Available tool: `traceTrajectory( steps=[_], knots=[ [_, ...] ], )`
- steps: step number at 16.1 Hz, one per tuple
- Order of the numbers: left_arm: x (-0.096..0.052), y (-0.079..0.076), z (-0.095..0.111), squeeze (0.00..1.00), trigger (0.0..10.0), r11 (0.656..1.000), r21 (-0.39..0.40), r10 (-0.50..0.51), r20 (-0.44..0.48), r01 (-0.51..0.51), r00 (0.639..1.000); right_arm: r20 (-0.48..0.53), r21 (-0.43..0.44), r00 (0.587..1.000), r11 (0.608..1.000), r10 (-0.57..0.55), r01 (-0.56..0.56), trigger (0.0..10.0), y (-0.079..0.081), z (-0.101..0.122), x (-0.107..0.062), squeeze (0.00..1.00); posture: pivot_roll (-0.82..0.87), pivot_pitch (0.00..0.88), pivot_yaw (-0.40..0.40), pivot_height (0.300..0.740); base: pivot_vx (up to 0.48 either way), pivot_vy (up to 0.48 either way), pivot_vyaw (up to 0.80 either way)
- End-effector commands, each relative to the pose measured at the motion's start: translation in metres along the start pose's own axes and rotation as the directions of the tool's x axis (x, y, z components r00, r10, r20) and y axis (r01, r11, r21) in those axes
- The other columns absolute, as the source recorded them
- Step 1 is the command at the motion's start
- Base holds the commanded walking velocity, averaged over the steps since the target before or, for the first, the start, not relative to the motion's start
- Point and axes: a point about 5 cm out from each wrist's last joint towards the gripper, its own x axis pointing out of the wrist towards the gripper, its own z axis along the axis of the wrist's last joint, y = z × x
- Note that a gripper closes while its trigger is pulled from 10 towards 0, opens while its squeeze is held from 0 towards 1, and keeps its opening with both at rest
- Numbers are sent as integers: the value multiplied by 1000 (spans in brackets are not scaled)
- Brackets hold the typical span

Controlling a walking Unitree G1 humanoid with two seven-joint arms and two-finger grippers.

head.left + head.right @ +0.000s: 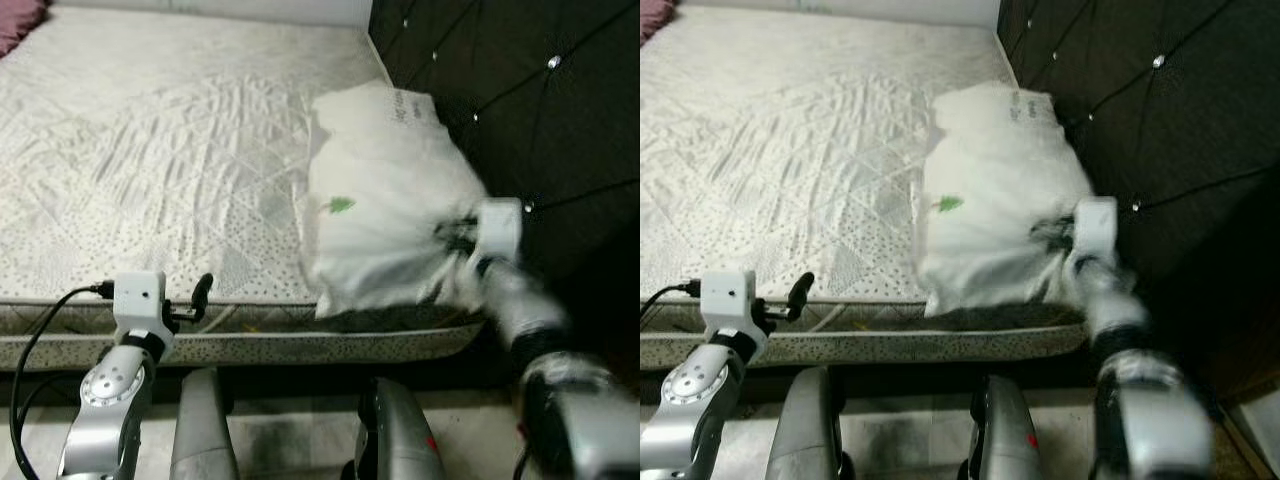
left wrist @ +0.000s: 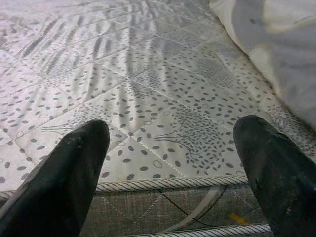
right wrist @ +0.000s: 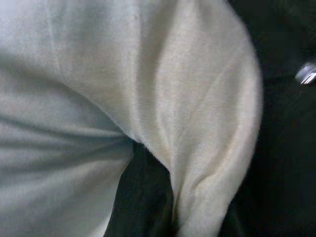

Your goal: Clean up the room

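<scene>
A white pillow [image 1: 380, 190] with a small green mark and a printed tag lies at the right end of the mattress [image 1: 150, 150], against the black headboard. My right gripper [image 1: 455, 240] is buried in its lower right side, shut on a fold; in the right wrist view the fabric [image 3: 197, 98] wraps over one black finger [image 3: 143, 197]. My left gripper [image 1: 200, 295] hovers open at the mattress's front edge, well left of the pillow, with nothing between its fingers [image 2: 64, 173].
The black tufted headboard [image 1: 520, 100] stands along the right. A dark pink item [image 1: 20, 20] shows at the far left corner of the bed. My silver legs [image 1: 200, 430] are close to the bed's front side, over pale floor.
</scene>
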Motion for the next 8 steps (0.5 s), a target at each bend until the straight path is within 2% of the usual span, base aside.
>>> traceTrajectory(
  steps=[1, 3, 5, 7, 8],
  knots=[
    [0, 3, 0, 0, 10000, 1000, 13, 12, 1, -12, 1000, 89, 19, 993, 997, -79, 77, 0, -21, 30, 0, 0, 111, 1, -112, 556, 0, 0, 0],
    [-3, 5, -1, 0, 10000, 999, 13, 30, 0, -30, 1000, 136, 94, 965, 972, -226, 214, 0, -68, 67, -6, 0, 117, 2, -121, 556, 0, 0, 0],
    [-5, 4, -3, 0, 10000, 999, 10, 34, -3, -34, 999, 169, 126, 931, 944, -324, 306, 0, -99, 86, -15, 0, 119, 8, -119, 556, 0, 0, 0],
    [-6, 4, -3, 0, 10000, 999, 12, 31, -6, -31, 1000, 157, 157, 918, 927, -364, 341, 0, -117, 86, -21, 0, 116, 9, -116, 556, 0, 0, 0],
    [-5, 5, -3, 0, 10000, 999, 14, 31, -6, -31, 999, 148, 155, 922, 929, -358, 336, 0, -118, 83, -21, 0, 113, 10, -113, 556, 0, 0, 0]
  ],
)
